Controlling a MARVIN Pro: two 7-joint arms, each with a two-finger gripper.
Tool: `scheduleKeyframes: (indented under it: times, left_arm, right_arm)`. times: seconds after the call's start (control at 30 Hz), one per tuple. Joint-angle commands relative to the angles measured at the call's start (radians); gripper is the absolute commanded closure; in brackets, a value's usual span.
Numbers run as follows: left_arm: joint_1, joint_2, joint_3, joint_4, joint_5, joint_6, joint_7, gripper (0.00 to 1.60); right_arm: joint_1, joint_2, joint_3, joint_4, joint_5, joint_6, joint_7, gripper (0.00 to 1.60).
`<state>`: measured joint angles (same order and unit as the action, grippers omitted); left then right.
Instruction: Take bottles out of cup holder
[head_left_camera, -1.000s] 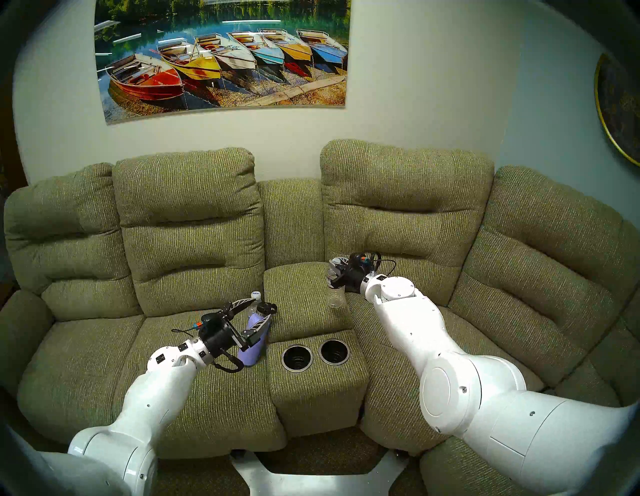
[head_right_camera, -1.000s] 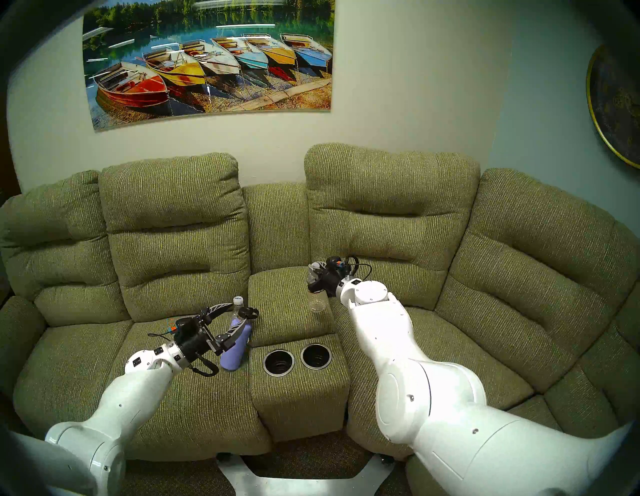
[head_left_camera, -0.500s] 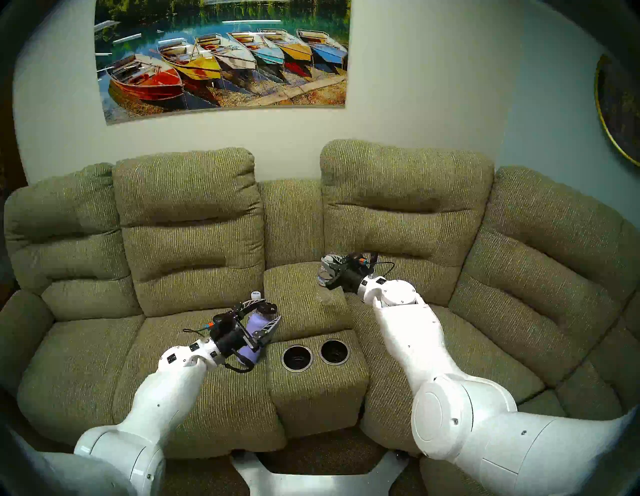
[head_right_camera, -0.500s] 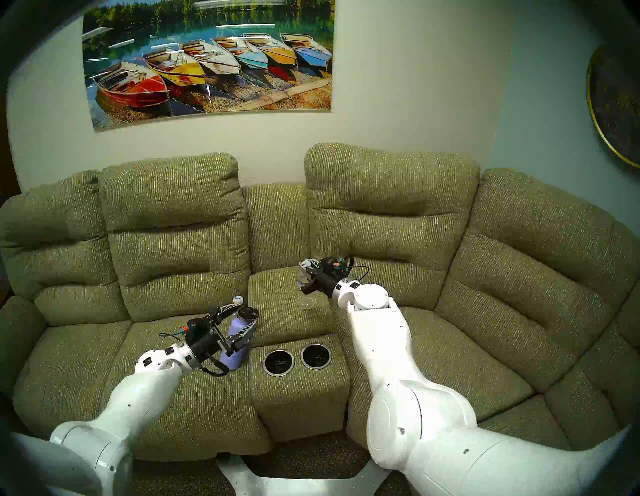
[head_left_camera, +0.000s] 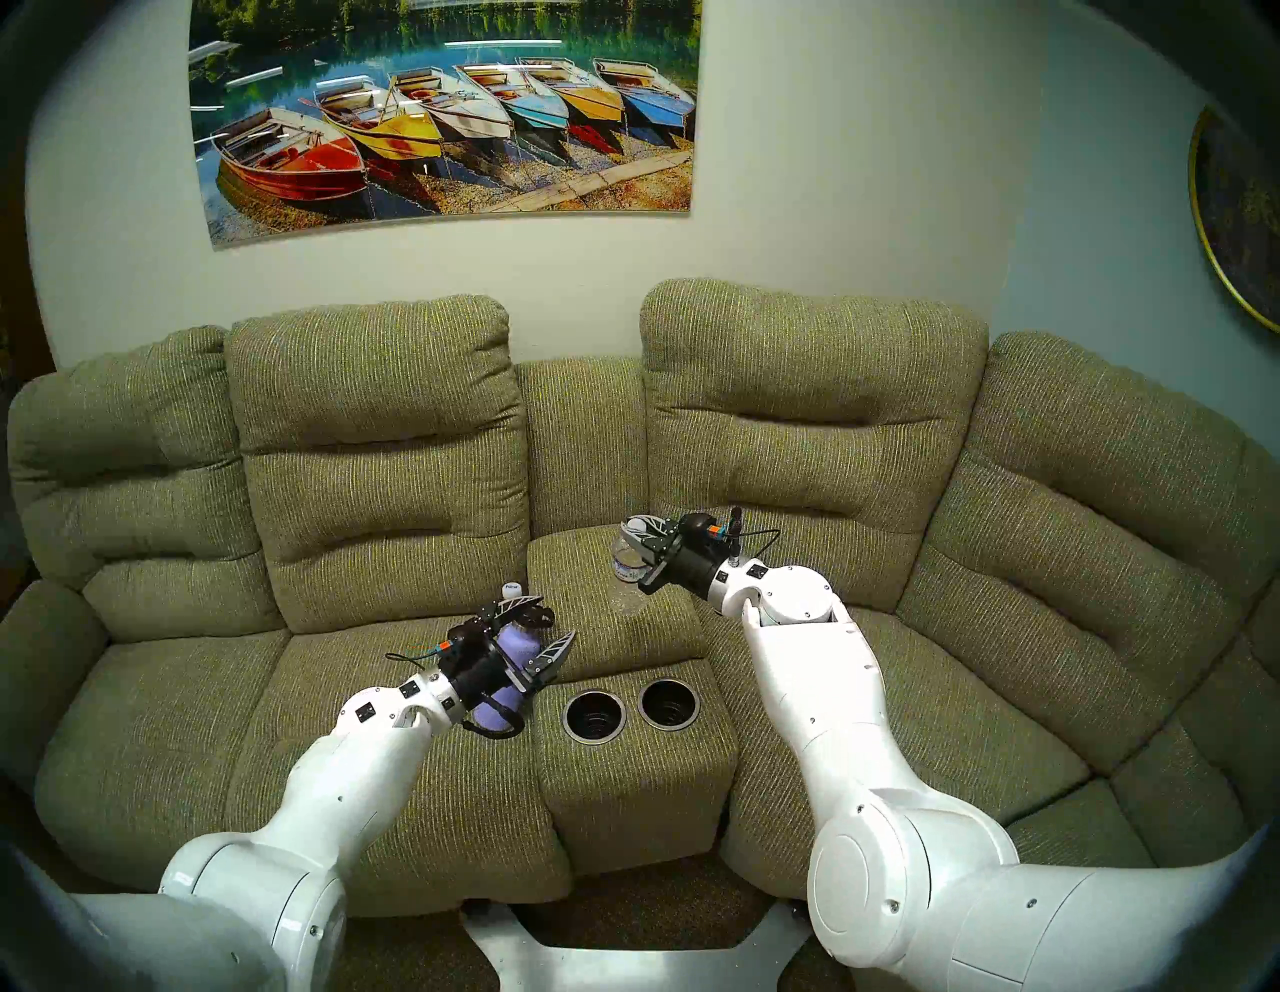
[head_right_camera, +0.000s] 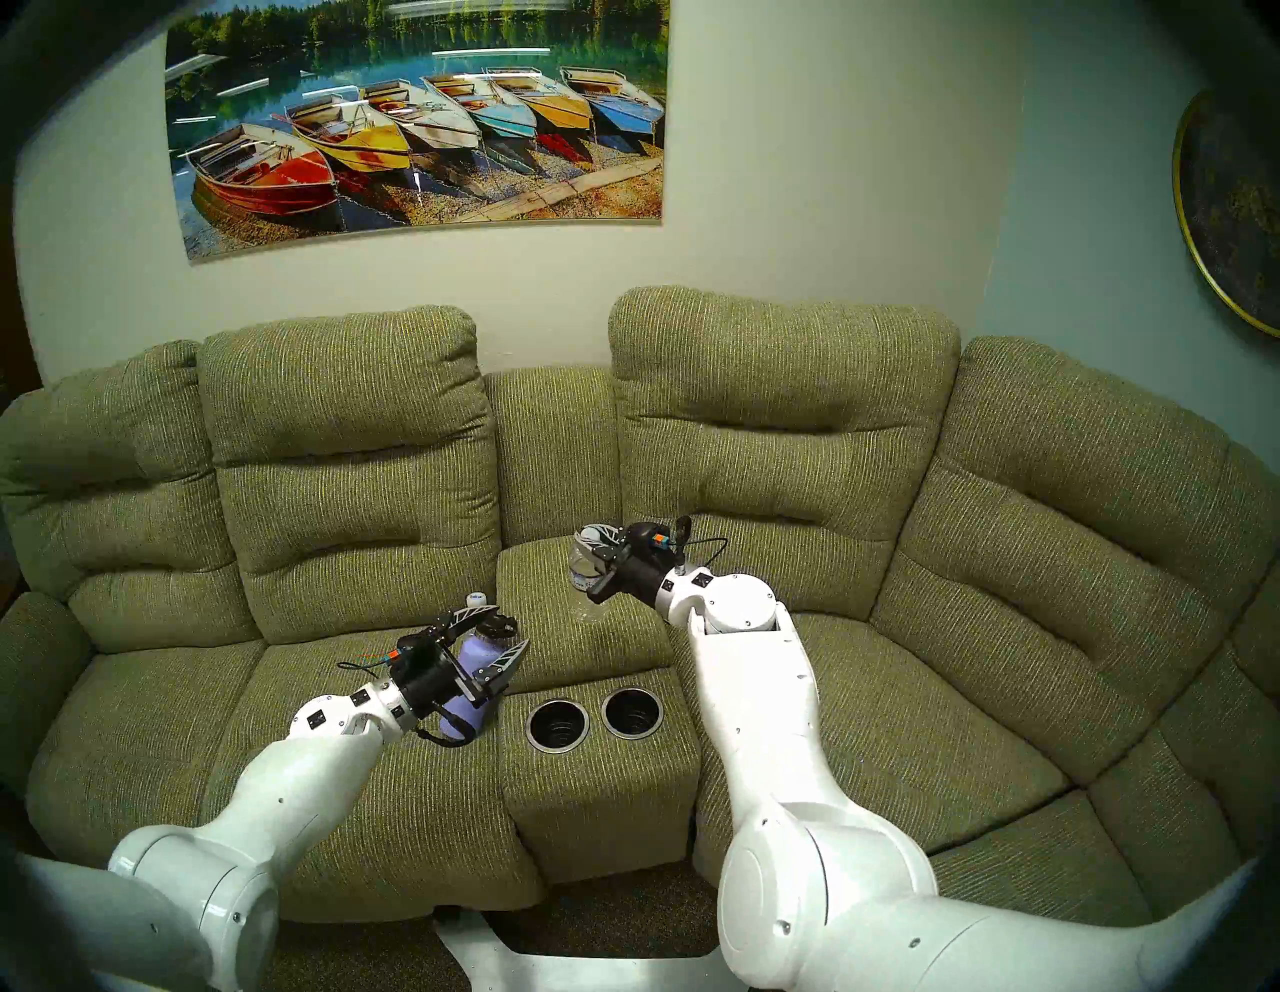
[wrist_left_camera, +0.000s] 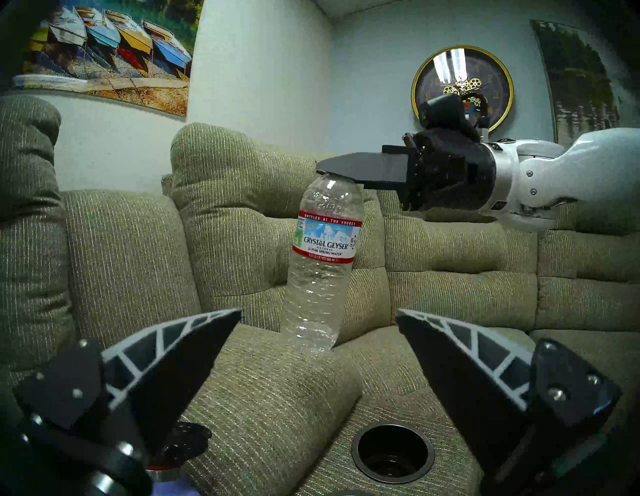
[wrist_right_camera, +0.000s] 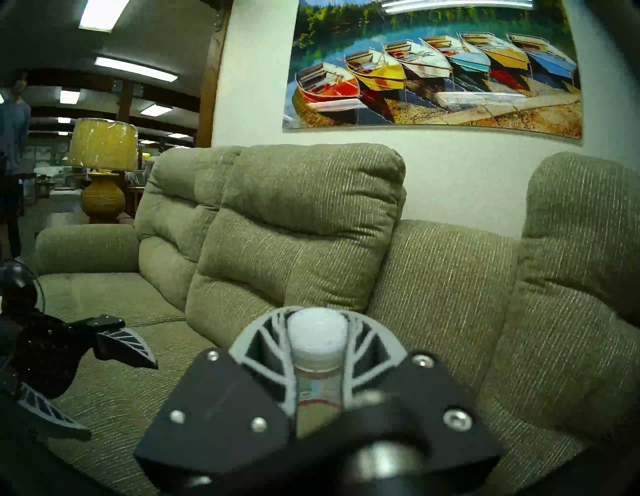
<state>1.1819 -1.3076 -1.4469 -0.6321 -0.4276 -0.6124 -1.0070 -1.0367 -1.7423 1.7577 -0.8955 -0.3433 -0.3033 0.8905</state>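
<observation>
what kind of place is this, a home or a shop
Probably a furniture showroom, staged as a living room: a green sofa under a boat picture, and past it a lamp whose shade is wrapped in plastic, under long ceiling lights.

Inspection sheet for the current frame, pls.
Surface: green sofa's centre console, bare fabric.
Job's things: both cup holder wells empty. The lavender flask stands on the left seat. The small white-capped bottle is behind it, mostly hidden.
Clutter: Crystal Geyser bottle, tilted, base in the air above the console.
Grippers: left gripper open by the flask's cap, holding nothing. Right gripper shut on the Crystal Geyser bottle's neck.
Cables: black loops at the left wrist and right wrist, hanging free.
Surroundings: boat picture, wall clock, yellow lamp.
</observation>
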Motion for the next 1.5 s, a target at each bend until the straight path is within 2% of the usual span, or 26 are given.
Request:
scheduleKeyframes:
  times: [0.0, 0.37, 0.4, 0.43, 0.87, 0.9, 1.0, 1.2, 1.47]
  left_arm:
    - [-0.063, -0.018, 0.002, 0.009, 0.014, -0.029, 0.026, 0.00]
    - [-0.085, -0.033, 0.029, 0.051, 0.044, -0.056, 0.015, 0.00]
    - [-0.085, -0.035, 0.031, 0.054, 0.045, -0.062, 0.013, 0.00]
    - [-0.084, -0.037, 0.033, 0.056, 0.046, -0.064, 0.009, 0.00]
    - [-0.121, -0.062, 0.040, 0.111, 0.048, -0.104, -0.014, 0.00]
    - [-0.124, -0.063, 0.040, 0.114, 0.048, -0.106, -0.015, 0.00]
    - [-0.135, -0.067, 0.038, 0.130, 0.044, -0.110, -0.025, 0.00]
    - [-0.151, -0.075, 0.035, 0.164, 0.035, -0.111, -0.060, 0.00]
    - [-0.141, -0.076, 0.003, 0.144, -0.013, -0.154, -0.143, 0.00]
  right_arm:
    - [-0.052, -0.034, -0.015, -0.113, 0.021, 0.032, 0.061, 1.60]
    - [-0.113, -0.037, -0.029, -0.243, 0.042, 0.093, 0.135, 1.60]
    - [-0.131, -0.033, -0.040, -0.285, 0.043, 0.113, 0.139, 1.60]
    - [-0.122, -0.033, -0.041, -0.268, 0.048, 0.113, 0.149, 1.60]
    - [-0.217, 0.023, -0.141, -0.454, 0.119, 0.286, 0.179, 1.60]
    - [-0.213, 0.020, -0.138, -0.444, 0.128, 0.287, 0.187, 1.60]
    - [-0.246, 0.042, -0.173, -0.507, 0.150, 0.330, 0.177, 1.60]
    - [-0.290, 0.069, -0.223, -0.572, 0.199, 0.387, 0.150, 1.60]
    - [-0.346, 0.096, -0.259, -0.650, 0.193, 0.436, 0.014, 1.60]
